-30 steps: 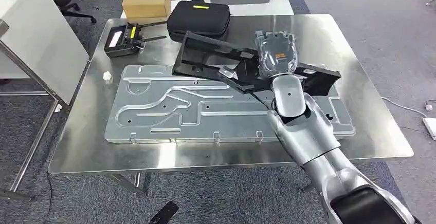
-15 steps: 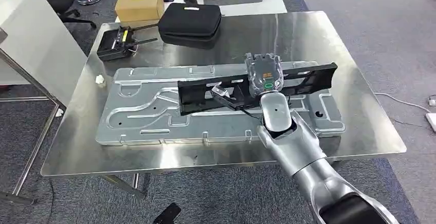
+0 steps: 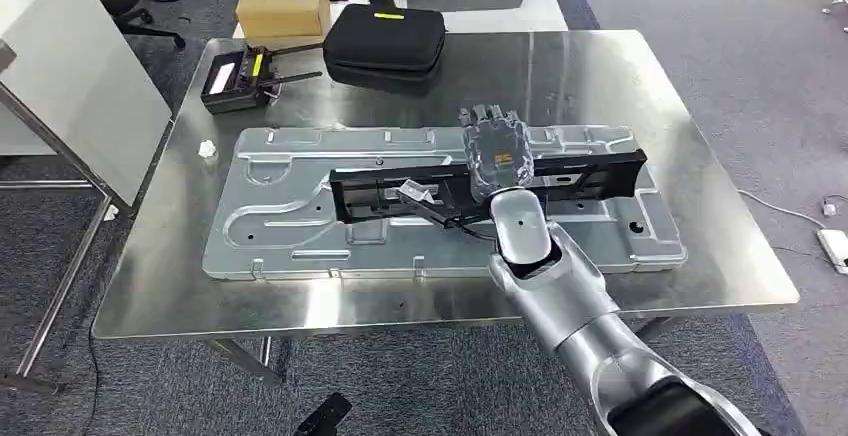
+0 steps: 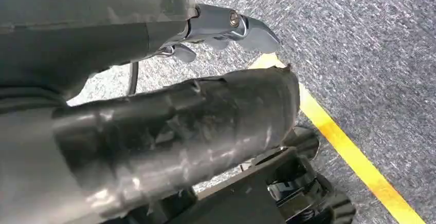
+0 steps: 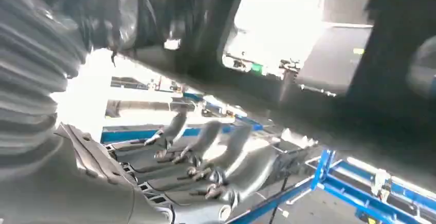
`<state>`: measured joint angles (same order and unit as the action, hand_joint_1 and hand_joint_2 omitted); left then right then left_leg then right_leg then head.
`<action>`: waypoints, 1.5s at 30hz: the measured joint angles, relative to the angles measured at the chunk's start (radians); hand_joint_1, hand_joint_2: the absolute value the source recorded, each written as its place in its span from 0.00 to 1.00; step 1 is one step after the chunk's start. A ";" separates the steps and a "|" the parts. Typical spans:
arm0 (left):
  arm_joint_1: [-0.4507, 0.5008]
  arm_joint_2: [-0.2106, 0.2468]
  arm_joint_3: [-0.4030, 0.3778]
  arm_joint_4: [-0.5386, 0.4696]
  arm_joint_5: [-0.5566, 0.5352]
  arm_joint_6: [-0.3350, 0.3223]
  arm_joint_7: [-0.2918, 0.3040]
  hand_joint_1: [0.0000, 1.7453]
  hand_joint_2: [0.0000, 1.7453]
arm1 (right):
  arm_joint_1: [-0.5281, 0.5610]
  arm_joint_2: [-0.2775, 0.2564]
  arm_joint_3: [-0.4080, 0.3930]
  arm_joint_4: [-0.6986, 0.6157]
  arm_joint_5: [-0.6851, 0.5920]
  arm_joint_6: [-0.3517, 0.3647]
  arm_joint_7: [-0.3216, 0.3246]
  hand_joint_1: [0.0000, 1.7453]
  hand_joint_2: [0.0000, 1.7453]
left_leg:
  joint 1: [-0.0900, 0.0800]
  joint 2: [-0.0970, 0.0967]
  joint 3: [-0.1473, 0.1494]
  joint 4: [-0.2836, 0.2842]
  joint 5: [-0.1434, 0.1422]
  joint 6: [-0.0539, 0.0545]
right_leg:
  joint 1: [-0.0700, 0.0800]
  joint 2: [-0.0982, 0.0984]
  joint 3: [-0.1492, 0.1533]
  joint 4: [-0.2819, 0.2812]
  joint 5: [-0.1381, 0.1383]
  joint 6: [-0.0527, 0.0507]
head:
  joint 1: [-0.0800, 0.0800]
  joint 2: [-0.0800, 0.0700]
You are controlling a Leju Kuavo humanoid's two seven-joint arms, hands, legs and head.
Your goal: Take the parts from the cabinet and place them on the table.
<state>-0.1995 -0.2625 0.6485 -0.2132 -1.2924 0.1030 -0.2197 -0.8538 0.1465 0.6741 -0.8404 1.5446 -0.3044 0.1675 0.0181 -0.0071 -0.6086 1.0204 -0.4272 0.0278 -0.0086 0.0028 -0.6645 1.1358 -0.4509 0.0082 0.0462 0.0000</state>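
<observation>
Black frame part gripped in right hand, mid-frame over steel plate; placing step, next lower and release

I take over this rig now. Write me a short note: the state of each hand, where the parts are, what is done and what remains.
Right hand: it grips the long black frame part near its middle, palm down.
Left hand: it hangs beside the body over the grey carpet and holds nothing; I cannot tell if its fingers are apart or curled.
Parts: the black frame lies lengthwise over the large silver metal plate, which rests on the steel table. Whether the frame already touches the plate is not clear.
Done: the frame is brought to the table.
Left: let the frame go and draw the right hand back.
</observation>
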 joint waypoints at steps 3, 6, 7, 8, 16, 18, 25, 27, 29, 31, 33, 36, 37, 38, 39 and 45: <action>-0.001 -0.001 -0.004 0.000 0.000 0.003 0.000 0.00 0.00 | -0.005 0.008 0.006 -0.001 0.006 0.006 -0.001 0.00 1.00 | -0.006 -0.001 -0.003 0.002 -0.001 -0.014 | 0.010 0.001 0.049 -0.101 0.012 -0.011 | 0.000 0.000; 0.000 -0.002 -0.007 0.000 0.000 0.006 0.000 0.00 0.00 | -0.008 0.011 0.008 -0.007 0.006 0.010 -0.002 0.00 1.00 | -0.007 -0.001 0.003 -0.004 0.000 -0.029 | 0.004 0.002 0.054 -0.112 0.017 -0.026 | -0.001 0.000; 0.000 -0.002 -0.007 0.000 0.001 0.008 0.000 0.00 0.00 | -0.007 0.015 0.008 -0.009 0.007 0.011 -0.003 0.00 1.00 | -0.003 0.001 -0.003 0.010 -0.013 -0.034 | 0.000 -0.003 0.060 -0.118 0.022 -0.031 | 0.000 0.000; 0.000 -0.002 -0.007 0.000 0.001 0.009 0.000 0.00 0.00 | -0.008 0.018 0.008 -0.009 0.007 0.012 -0.003 0.00 1.00 | -0.004 0.001 -0.022 0.053 -0.047 -0.037 | -0.001 -0.004 0.059 -0.120 0.022 -0.038 | -0.003 0.000; 0.004 0.000 -0.008 0.000 0.003 0.013 0.003 0.00 0.00 | -0.010 0.019 0.026 -0.016 0.022 0.031 -0.015 0.00 1.00 | 0.006 0.003 -0.001 0.039 -0.005 -0.049 | -0.003 -0.001 0.055 -0.105 0.016 -0.031 | -0.003 0.000; 0.002 -0.001 -0.011 0.000 0.003 0.013 0.003 0.00 0.00 | -0.013 0.019 0.031 -0.016 0.023 0.034 -0.018 0.00 1.00 | 0.000 -0.001 0.011 0.005 -0.017 -0.035 | 0.005 0.003 0.048 -0.099 0.015 -0.020 | -0.001 0.000; 0.003 -0.001 -0.011 0.000 0.003 0.013 0.003 0.00 0.00 | -0.018 0.019 0.053 -0.017 0.024 0.071 -0.039 0.00 1.00 | 0.002 0.003 0.009 -0.006 -0.003 0.001 | -0.004 0.001 -0.035 0.081 -0.091 0.014 | -0.001 0.000; 0.006 -0.001 -0.011 0.000 0.003 0.013 0.003 0.00 0.00 | -0.022 0.018 0.070 -0.014 0.024 0.091 -0.047 0.00 1.00 | 0.000 0.003 0.008 -0.005 -0.003 0.001 | -0.004 0.001 -0.096 0.210 -0.129 0.016 | -0.001 0.000; 0.006 -0.001 -0.012 0.000 0.002 0.013 0.003 0.00 0.00 | -0.036 0.018 0.089 -0.010 0.024 0.111 -0.051 0.00 1.00 | 0.000 0.002 0.009 -0.003 -0.004 0.001 | -0.004 0.001 -0.067 0.147 -0.074 0.011 | -0.001 0.000; 0.005 -0.002 -0.013 0.000 0.002 0.015 0.003 0.00 0.00 | -0.053 0.020 0.106 -0.005 0.024 0.129 -0.051 0.00 1.00 | -0.001 0.000 0.011 -0.002 -0.005 -0.001 | -0.002 0.001 0.022 -0.030 0.010 -0.002 | -0.001 0.000; 0.004 -0.004 -0.015 0.000 0.002 0.016 0.004 0.00 0.00 | -0.067 0.028 0.125 0.002 0.024 0.144 -0.053 0.00 1.00 | -0.007 0.000 0.005 0.001 -0.006 -0.010 | 0.007 -0.001 0.053 -0.106 0.013 -0.012 | -0.002 0.000; 0.003 -0.005 -0.018 0.000 0.001 0.017 0.006 0.00 0.00 | -0.079 0.036 0.140 0.011 0.024 0.159 -0.053 0.00 1.00 | -0.005 0.001 0.008 -0.009 -0.001 -0.027 | 0.012 0.001 0.051 -0.106 0.015 -0.020 | -0.002 0.000; 0.002 -0.004 -0.019 0.000 0.000 0.018 0.008 0.00 0.00 | -0.084 0.040 0.144 0.015 0.024 0.164 -0.053 0.00 1.00 | -0.006 0.000 0.006 -0.006 -0.006 -0.032 | -0.002 -0.001 0.059 -0.121 0.023 -0.029 | -0.002 0.000; 0.002 -0.004 -0.019 0.000 0.000 0.019 0.009 0.00 0.00 | -0.090 0.043 0.148 0.021 0.023 0.171 -0.052 0.00 1.00 | -0.004 0.002 -0.001 0.014 -0.024 -0.037 | -0.001 -0.003 0.063 -0.127 0.025 -0.033 | -0.002 0.000; 0.002 -0.004 -0.021 0.000 0.000 0.019 0.010 0.00 0.00 | -0.098 0.049 0.153 0.026 0.022 0.173 -0.052 0.00 1.00 | -0.004 0.002 -0.029 0.076 -0.065 -0.042 | -0.003 -0.004 0.062 -0.127 0.026 -0.040 | -0.006 0.000; 0.006 -0.002 -0.027 0.000 -0.001 0.019 0.016 0.00 0.00 | -0.104 0.055 0.165 0.058 0.021 0.187 -0.050 0.00 1.00 | 0.003 0.002 -0.083 0.187 -0.061 -0.055 | -0.001 -0.003 0.060 -0.119 0.021 -0.039 | -0.005 0.000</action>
<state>-0.1938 -0.2647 0.6214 -0.2132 -1.2936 0.1225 -0.2033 -0.9574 0.2018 0.8392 -0.7820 1.5660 -0.1178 0.1171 0.0213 -0.0046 -0.6920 1.2069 -0.4886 -0.0272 -0.0097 0.0000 -0.6041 1.0172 -0.4297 -0.0313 0.0408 0.0000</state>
